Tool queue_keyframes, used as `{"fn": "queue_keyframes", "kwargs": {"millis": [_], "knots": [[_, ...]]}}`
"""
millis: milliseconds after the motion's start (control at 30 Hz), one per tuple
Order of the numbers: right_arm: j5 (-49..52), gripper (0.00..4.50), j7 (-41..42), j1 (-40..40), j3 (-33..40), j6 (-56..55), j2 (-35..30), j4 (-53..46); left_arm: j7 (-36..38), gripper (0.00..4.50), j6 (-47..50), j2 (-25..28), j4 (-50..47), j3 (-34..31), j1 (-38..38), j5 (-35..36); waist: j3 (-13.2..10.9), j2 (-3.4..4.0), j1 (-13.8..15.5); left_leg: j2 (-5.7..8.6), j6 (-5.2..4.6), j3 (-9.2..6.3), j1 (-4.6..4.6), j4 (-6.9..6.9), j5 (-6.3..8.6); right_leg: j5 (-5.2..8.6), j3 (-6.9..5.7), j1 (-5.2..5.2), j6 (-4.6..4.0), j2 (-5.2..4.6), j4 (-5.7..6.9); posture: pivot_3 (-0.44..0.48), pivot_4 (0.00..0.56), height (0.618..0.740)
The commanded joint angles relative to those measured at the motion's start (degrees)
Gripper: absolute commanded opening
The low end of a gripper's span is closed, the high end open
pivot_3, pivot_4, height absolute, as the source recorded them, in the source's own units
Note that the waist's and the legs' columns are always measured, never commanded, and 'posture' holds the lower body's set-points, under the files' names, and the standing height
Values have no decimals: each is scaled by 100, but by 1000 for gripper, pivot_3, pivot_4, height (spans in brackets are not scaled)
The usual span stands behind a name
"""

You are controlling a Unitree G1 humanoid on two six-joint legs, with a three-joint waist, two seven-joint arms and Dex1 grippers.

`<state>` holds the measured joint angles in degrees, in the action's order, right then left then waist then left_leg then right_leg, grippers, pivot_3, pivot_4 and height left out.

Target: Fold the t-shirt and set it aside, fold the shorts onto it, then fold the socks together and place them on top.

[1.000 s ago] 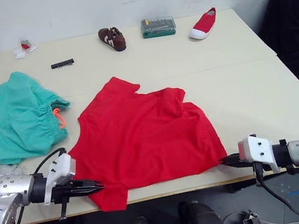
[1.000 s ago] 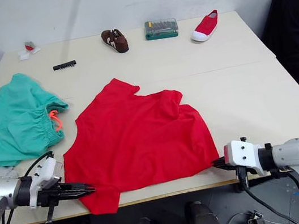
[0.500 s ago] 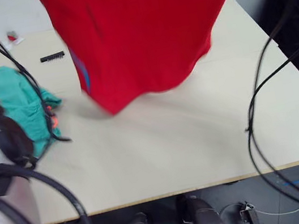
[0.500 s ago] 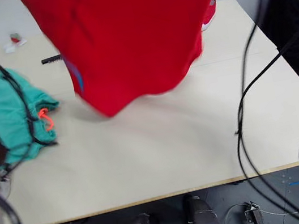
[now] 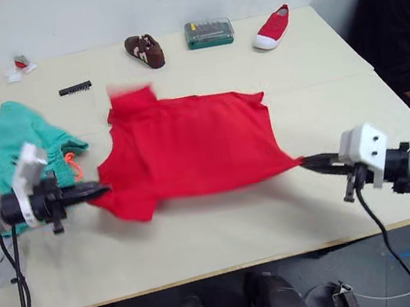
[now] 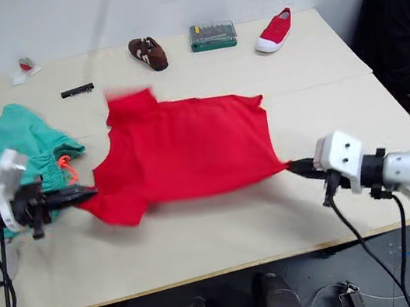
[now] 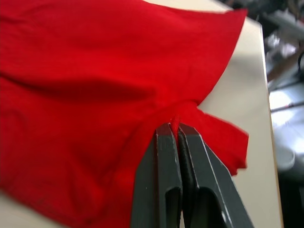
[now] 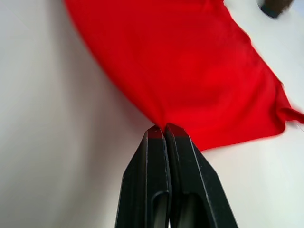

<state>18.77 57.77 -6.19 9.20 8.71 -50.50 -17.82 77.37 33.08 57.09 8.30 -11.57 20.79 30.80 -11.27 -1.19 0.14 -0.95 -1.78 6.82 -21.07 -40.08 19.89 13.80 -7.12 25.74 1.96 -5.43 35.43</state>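
The t-shirt [image 5: 192,144] is stretched crosswise over the table [image 5: 315,56] between left gripper [image 5: 103,189] and right gripper [image 5: 306,161], jaws clamped on opposite corners.

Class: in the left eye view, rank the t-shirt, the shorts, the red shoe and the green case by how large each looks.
Largest to smallest:
1. t-shirt
2. shorts
3. red shoe and green case look alike; both lie far from the camera, so no ranking between them.

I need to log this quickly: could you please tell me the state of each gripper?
Left gripper: shut on the t-shirt.
Right gripper: shut on the t-shirt.
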Motion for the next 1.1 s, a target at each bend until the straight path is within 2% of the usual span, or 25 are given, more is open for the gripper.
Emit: {"fn": "queue_keyframes", "kwargs": {"millis": [33, 167, 233, 267, 400, 633, 800, 900, 1033, 1100], "knots": [[-296, 0, 60, 371, 12, -537, -7, -5, -229, 17, 57, -42, -857, -288, -499, 162, -2, 7, 7, -3, -13, -7, 25, 8, 14, -15, -2, -34, 1, 1, -25, 0, 150, 740], [-363, 0, 257, 754, 7, -688, -112, 30, -177, 17, 459, 131, -1625, -543, -1298, 475, -12, 36, -5, -63, -16, 9, 56, 39, 15, -40, -20, -117, -34, 26, -144, 0, 150, 740], [-370, 0, 331, 836, 16, -703, -134, 47, -159, 17, 621, 230, -1823, -661, -1531, 584, -12, 36, -7, -59, -5, 19, 70, 47, 14, -44, -18, -108, -12, 24, -112, 0, 150, 740], [-387, 0, 379, 883, 15, -733, -155, 66, -131, 17, 675, 280, -1904, -725, -1656, 630, -11, 34, -6, -58, 33, 24, 70, 46, 7, -42, -19, -90, -14, 20, -81, 0, 150, 740], [-411, 0, 617, 1152, 29, -837, -311, 55, 73, 17, 911, 502, -2151, -871, -2035, 841, -10, 33, -3, -57, 52, 36, 65, 49, -2, 43, -23, -27, -39, 15, 28, 0, 150, 740], [-43, 0, 1068, 1756, 241, -562, -582, -261, 791, 17, 1144, 972, -2492, -1157, -2962, 1085, -11, 33, -22, -73, 75, 31, 73, 54, 7, 63, -32, -26, -60, 33, 39, 0, 150, 740], [276, 0, 1284, 2118, 513, -214, -726, -509, 981, 17, 1073, 1056, -2536, -1195, -3169, 1067, -11, 33, 11, -75, 77, 26, 77, 54, 20, 70, -31, -29, -74, 35, 34, 0, 150, 740], [543, 0, 1307, 2130, 654, 136, -751, -571, 852, 17, 1146, 988, -2361, -1071, -2864, 1131, -11, 33, 38, -80, 82, 20, 76, 54, 16, 69, -30, -30, -79, 42, 35, 0, 150, 740], [2008, 0, 1195, 1436, 667, 1873, -601, -247, 320, 17, 1991, 564, -1127, -604, -1089, 1501, -12, 32, 126, -84, 62, 17, 75, 53, -1, 65, -22, -29, -88, 54, 40, 0, 150, 740], [2034, 0, 1236, 982, 443, 2165, -592, 151, -12, 17, 2360, 262, -471, -272, -189, 1399, -12, 31, 137, -83, 54, 15, 80, 53, -11, 60, -19, -33, -90, 56, 44, 0, 150, 740]]}}
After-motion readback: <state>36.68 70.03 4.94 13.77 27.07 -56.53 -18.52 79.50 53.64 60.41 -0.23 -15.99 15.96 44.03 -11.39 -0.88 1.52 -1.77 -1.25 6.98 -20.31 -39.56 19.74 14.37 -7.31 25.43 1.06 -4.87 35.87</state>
